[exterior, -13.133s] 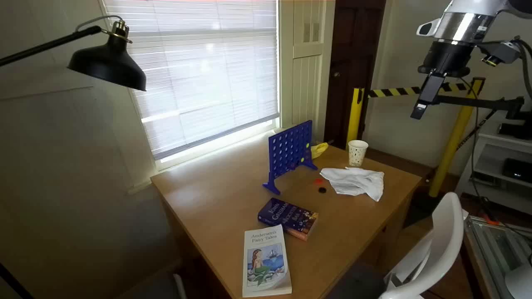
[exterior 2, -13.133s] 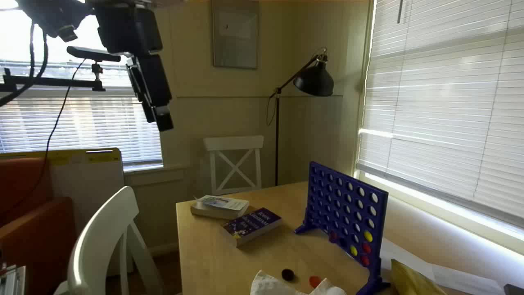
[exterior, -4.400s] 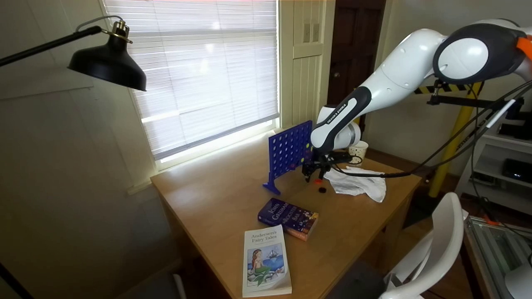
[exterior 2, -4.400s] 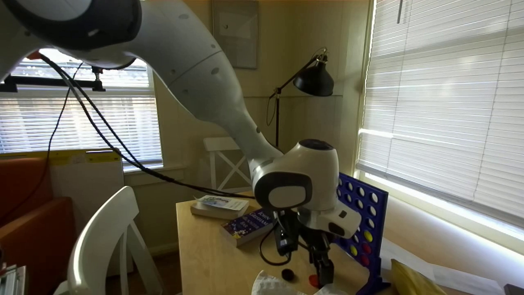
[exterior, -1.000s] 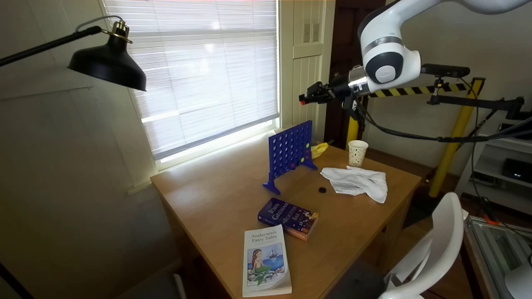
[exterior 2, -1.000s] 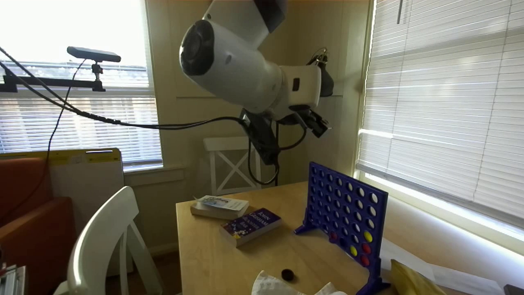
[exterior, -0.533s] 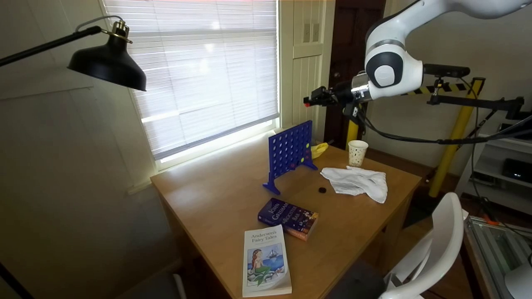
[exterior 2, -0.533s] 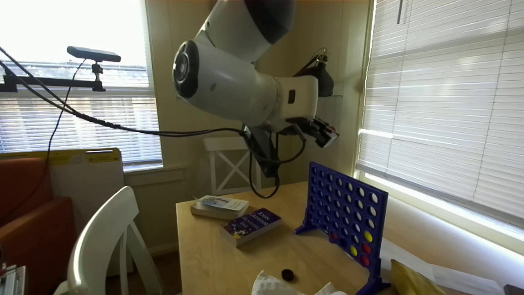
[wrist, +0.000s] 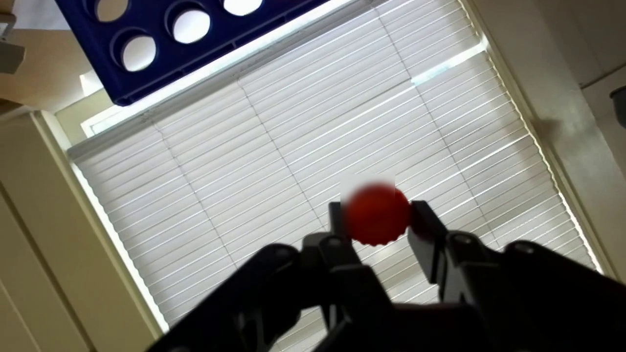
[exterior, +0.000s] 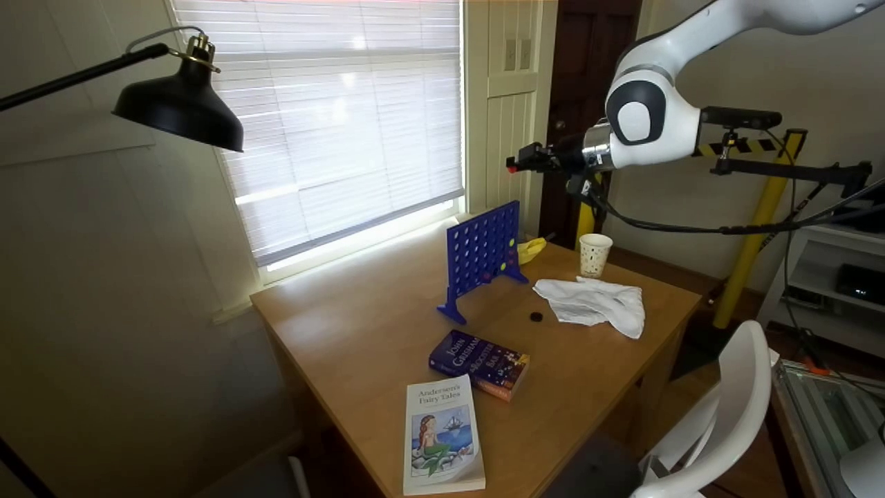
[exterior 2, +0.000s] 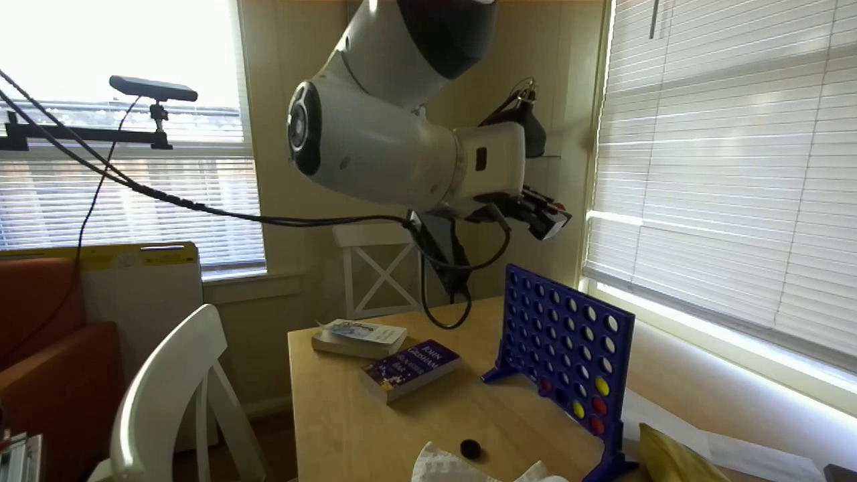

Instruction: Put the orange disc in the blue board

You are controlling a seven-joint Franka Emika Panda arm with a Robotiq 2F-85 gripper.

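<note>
Blinds [wrist: 264, 161] behind red, perhaps scalloped disc [wrist: 377, 216]

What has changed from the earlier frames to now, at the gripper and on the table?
The orange disc, which lay on the table near the dark disc, has been taken up: the gripper came down, closed on it and now holds it raised higher than the blue board. The white cloth shifted slightly. The blue board, dark disc, cup, Grisham book and fairy-tale book stayed put.

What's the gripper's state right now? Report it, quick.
Gripper: closed, holding the orange-red game disc by opposite edges.
</note>
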